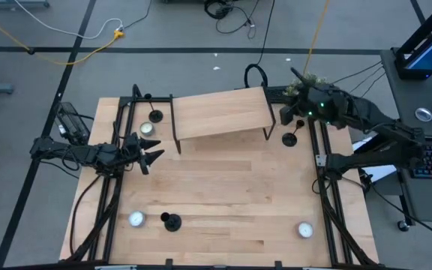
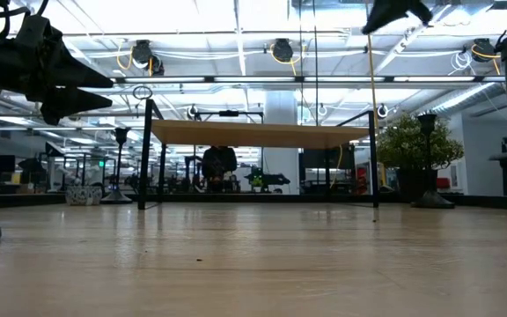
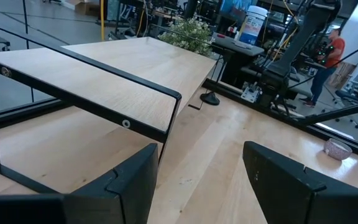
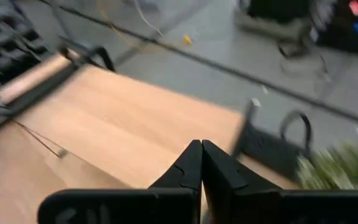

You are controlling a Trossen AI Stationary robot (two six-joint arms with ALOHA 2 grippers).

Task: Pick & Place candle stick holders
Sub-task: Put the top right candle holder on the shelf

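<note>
— While we look down on the surface (image 1: pixel 223 187), where do we find the candle stick holders?

— We count three. One candle stick holder (image 1: pixel 156 115) stands near the far left corner, just beside the raised wooden shelf (image 1: pixel 220 112). A second holder (image 1: pixel 289 138) sits by the right edge, next to the shelf's right leg. A third holder (image 1: pixel 171 221) stands close to the near edge, left of centre.

— And the tools?

— Our left tool (image 1: pixel 150 156) hovers off the surface at the left edge, near the shelf's left leg; its fingers (image 3: pixel 129 186) stand apart with nothing between them. Our right tool (image 1: pixel 287 112) is up at the far right corner, beside the shelf's end — fingers pressed together, holding nothing.

— Anything else on the wood?

— Small round tealights: one tealight (image 1: pixel 136 219) beside the near holder, another tealight (image 1: pixel 304 229) toward the near right corner, and a third tealight (image 1: pixel 147 128) by the far left holder.
</note>
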